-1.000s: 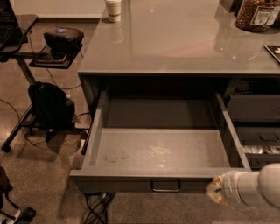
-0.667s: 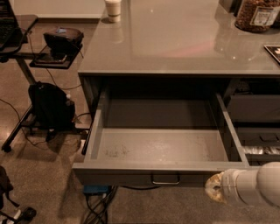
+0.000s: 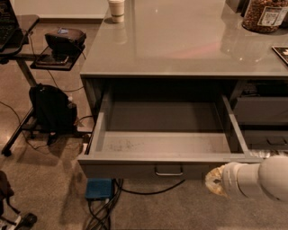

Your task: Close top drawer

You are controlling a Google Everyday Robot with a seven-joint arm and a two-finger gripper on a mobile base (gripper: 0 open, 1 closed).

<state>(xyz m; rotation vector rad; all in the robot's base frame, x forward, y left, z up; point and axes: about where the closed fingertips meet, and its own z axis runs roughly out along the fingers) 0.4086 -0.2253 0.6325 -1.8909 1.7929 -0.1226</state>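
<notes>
Grey metal makes up the table (image 3: 180,49), whose top carries a jar (image 3: 264,15) at the far right and a paper cup (image 3: 116,10) at the back. Under its front edge the top drawer (image 3: 135,170) stands pulled far out, its pale scuffed floor bare, so the task is not yet done. At lower right the white arm ends in the pincer (image 3: 215,182), low and just right of the drawer front, likely placed there to push it inward; the pincer is shut. A black backpack (image 3: 51,108) leans by the table's left leg. A blue box (image 3: 99,188) and cables (image 3: 148,192) lie on the floor below, clear of the drawer's travel. The small handle (image 3: 168,171) sits centred on the front, untouched.
</notes>
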